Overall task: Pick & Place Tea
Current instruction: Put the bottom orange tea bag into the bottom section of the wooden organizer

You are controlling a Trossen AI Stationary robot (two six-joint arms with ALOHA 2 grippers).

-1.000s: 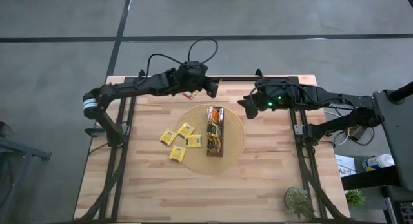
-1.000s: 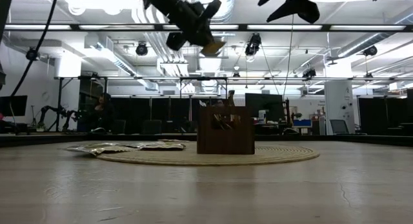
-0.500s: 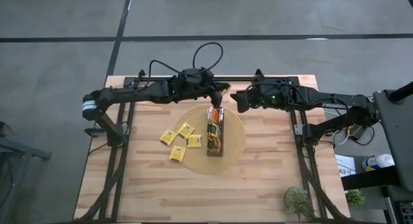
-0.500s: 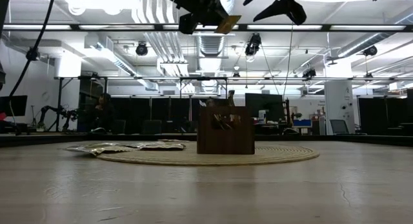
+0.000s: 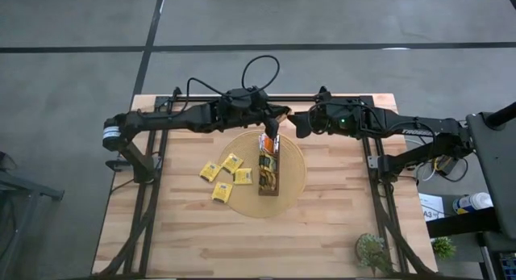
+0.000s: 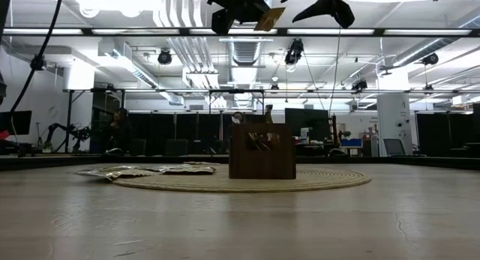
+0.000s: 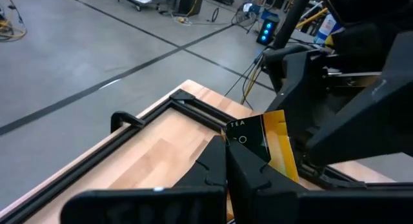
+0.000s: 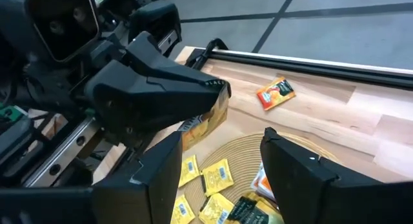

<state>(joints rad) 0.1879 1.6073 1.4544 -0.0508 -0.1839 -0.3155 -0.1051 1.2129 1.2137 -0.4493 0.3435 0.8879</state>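
Since a moment ago my left claw [image 5: 276, 119] has swung inward over the far end of the dark tray [image 5: 268, 173], still pinching a green-and-yellow tea sachet [image 7: 266, 143] high above it, while my right claw [image 5: 297, 127], half open, crowds close alongside, and four yellow sachets [image 5: 226, 175] lie left of the tray.

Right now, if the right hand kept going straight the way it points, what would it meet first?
Probably the left hand, shut on a dark green and yellow paper tea sachet. In the right wrist view both sit directly ahead between the open right hand fingers, though how far apart they are is unclear.
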